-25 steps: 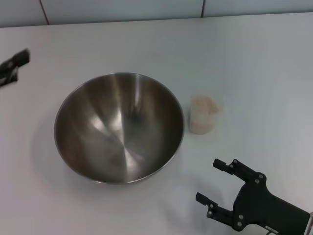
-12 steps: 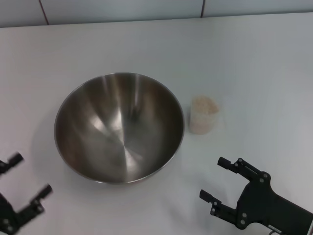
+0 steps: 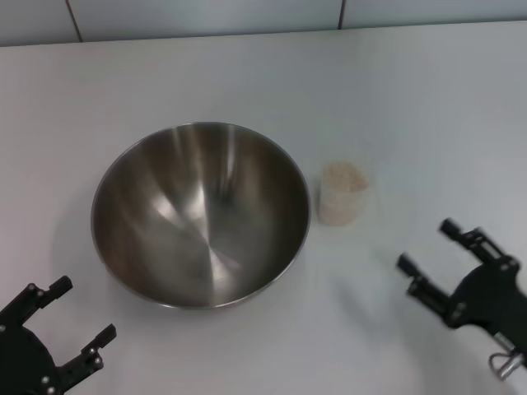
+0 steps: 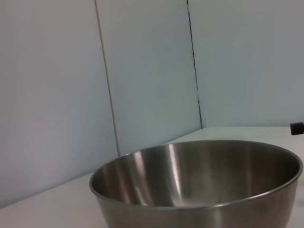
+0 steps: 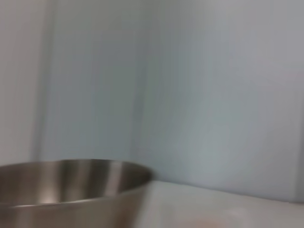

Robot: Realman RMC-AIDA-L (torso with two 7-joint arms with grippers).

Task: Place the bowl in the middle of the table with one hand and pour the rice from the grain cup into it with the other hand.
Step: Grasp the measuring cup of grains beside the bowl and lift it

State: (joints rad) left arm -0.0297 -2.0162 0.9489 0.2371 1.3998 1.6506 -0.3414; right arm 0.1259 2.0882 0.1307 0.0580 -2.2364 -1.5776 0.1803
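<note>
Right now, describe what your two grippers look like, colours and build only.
Both are matte black. The left gripper has two forked fingers with small silver screws on its body. The right gripper is built the same, with silver screw heads and a small metal ring or clip near its base.

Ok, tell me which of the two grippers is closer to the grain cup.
The right gripper: it sits open on the grain cup's side, while the left gripper, also open, is in front of the bowl, to its left.
</note>
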